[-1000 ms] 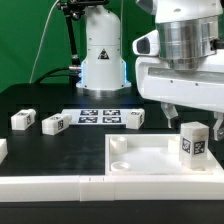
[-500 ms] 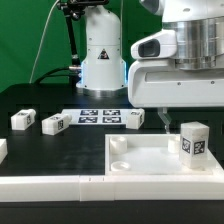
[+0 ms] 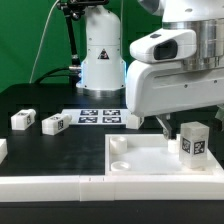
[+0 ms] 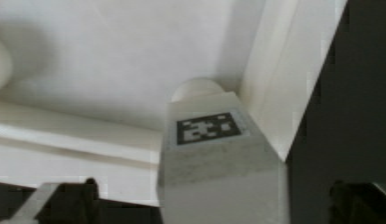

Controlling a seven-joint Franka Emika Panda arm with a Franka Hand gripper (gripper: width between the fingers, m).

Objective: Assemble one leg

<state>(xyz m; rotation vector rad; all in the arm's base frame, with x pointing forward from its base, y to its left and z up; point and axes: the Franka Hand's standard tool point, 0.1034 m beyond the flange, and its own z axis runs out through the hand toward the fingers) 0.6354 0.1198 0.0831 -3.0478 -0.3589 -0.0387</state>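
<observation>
You have loose small white plastic blocks (image 3: 22,119) lying at left on the black table (image 3: 40,95). At right, the small white tagged plastic leg (image 3: 193,140) stands upright on the large white tray-like part (image 3: 150,162). The fingers (image 3: 164,122) are spread either side of it, gripping nothing. Seating the leg likely remains.

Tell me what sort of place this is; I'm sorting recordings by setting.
Probably a robotics lab bench: a robot arm's base stands on a black table before a green backdrop, and a marker board of printed tags lies on the table.
</observation>
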